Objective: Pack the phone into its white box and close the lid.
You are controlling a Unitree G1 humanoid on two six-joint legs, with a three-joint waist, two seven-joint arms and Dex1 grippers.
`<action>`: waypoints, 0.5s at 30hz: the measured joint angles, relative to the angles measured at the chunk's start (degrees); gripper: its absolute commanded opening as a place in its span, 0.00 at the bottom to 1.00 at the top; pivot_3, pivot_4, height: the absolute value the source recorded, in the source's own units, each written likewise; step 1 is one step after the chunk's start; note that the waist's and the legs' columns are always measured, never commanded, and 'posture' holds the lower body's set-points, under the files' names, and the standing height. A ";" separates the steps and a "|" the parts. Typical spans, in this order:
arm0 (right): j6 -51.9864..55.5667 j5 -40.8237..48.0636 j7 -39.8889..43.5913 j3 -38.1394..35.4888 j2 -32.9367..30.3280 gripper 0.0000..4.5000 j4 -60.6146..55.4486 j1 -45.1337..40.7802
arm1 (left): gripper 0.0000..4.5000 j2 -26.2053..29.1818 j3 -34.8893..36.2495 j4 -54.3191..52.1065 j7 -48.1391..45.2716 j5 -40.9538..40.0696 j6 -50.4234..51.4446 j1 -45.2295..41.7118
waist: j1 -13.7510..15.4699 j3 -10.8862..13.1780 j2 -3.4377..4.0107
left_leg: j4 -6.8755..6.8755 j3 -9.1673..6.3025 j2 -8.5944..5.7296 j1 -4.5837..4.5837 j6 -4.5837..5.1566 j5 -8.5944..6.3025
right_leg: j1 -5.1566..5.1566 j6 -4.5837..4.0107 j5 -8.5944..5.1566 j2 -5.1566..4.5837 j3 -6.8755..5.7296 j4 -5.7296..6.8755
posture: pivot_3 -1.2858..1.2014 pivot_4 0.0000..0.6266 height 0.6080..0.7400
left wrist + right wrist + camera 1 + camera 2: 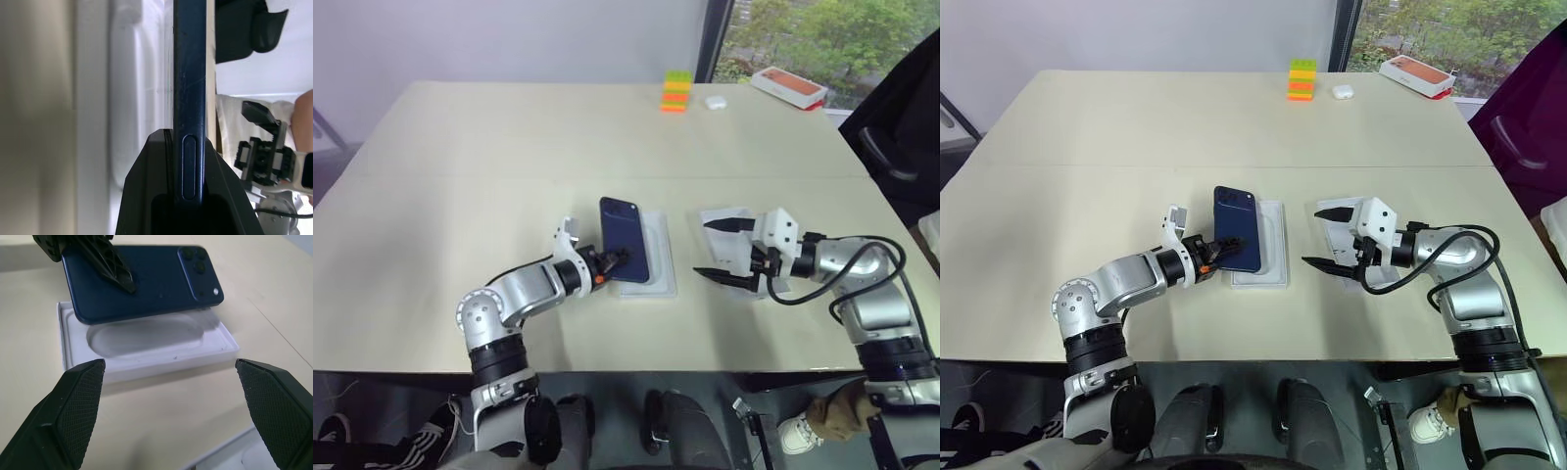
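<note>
From the head views we see a beige table [460, 176] below a pale wall and a window with greenery. Our left gripper [619, 258] pinches the phone [624, 238], tilted over the white box [658, 257]. In our left wrist view, the phone's edge sits clamped. Our right wrist view shows our right gripper [171, 396] spread wide, facing the box.

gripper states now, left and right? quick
Left gripper: shut on the phone, above the white box.
Right gripper: open, holding nothing.

One phone [624, 238], two white boxes [658, 257]
</note>
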 measured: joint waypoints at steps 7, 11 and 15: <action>0.94 0.07 -1.09 0.99 0.24 0.99 -0.78 -1.53 | 0.00 2.99 -6.37 2.48 -0.07 -3.31 -3.75 0.12 | 0.00 0.00 0.00 | 0.03 -0.02 -0.01 0.01 -0.01 0.00 | 0.04 0.00 0.00 -0.01 -0.02 0.00 | 0.52 0.24 1.00; 3.19 1.01 -0.83 1.32 0.19 0.99 -1.82 -1.01 | 0.00 5.18 -6.70 1.53 -2.17 -4.88 -8.84 0.12 | -0.16 0.00 0.00 | 0.03 -0.01 0.02 0.06 -0.02 0.01 | 0.04 -0.05 0.03 0.02 -0.02 0.02 | 0.52 0.24 1.00; 7.51 1.97 0.28 2.45 0.05 0.99 -5.00 1.82 | 0.00 13.01 -5.73 -1.60 -6.58 -14.96 -11.08 2.41 | -0.23 0.00 0.03 | -0.03 0.02 0.15 0.17 -0.05 0.03 | 0.05 -0.05 0.02 0.08 0.02 0.07 | 0.52 0.24 1.00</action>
